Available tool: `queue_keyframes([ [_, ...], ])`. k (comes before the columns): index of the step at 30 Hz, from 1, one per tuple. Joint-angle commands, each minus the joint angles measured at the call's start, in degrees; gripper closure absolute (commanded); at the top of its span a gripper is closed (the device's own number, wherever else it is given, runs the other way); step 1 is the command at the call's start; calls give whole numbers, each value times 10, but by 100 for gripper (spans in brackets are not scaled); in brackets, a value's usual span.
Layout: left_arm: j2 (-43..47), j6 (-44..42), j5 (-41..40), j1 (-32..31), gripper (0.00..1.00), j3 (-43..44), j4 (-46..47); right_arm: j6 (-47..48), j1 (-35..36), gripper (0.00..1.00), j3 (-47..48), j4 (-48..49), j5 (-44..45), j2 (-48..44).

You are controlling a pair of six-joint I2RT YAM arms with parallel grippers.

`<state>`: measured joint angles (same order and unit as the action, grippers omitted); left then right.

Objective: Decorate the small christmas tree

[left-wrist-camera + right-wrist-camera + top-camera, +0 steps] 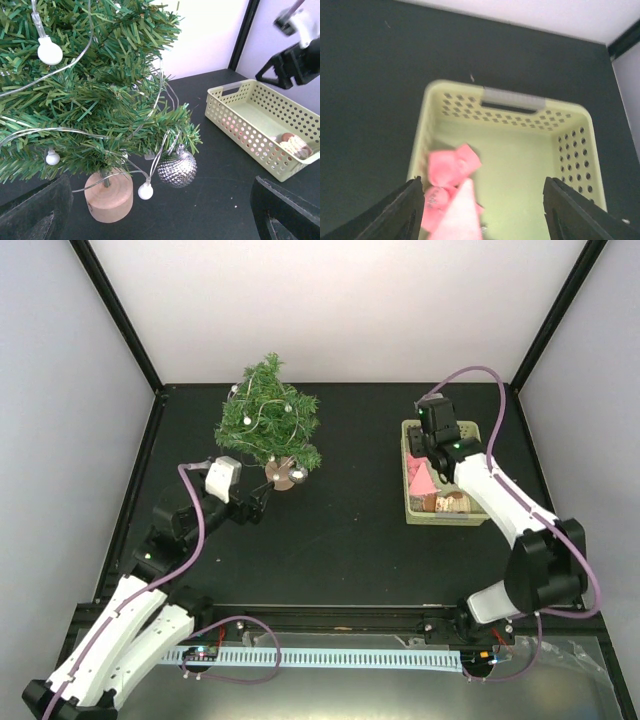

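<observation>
I see the small christmas tree (268,425) standing far left on the table, a silver bauble (176,169) hanging low. My left gripper (262,504) sits near its wooden base, fingers spread and empty. My right gripper (481,196) hangs over the pale green basket (470,516), also wide apart, holding nothing.
</observation>
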<state>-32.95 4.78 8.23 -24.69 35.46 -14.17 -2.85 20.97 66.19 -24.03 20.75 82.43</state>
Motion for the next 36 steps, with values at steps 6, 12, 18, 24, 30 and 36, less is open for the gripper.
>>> queue_keyframes([
  [6, 22, -16, 21, 4, 1, -5, 10, -89, -97, 55, -8, -36, -62, 92],
  [12, 29, -18, 15, 4, 1, -6, 7, -234, -134, 51, -44, -52, -62, 105],
  [18, 31, -21, 9, 4, 1, -5, 6, -362, -175, 49, -97, -62, -85, 100],
  [24, 33, -23, 5, 6, 1, -6, 5, -414, -191, 45, -144, -8, -109, 104],
  [30, 31, -23, 2, 10, 1, -6, 4, -439, -196, 44, -137, -4, -120, 141],
  [36, 31, -25, 3, 15, 1, -6, 2, -438, -196, 59, -144, 6, -102, 130],
])
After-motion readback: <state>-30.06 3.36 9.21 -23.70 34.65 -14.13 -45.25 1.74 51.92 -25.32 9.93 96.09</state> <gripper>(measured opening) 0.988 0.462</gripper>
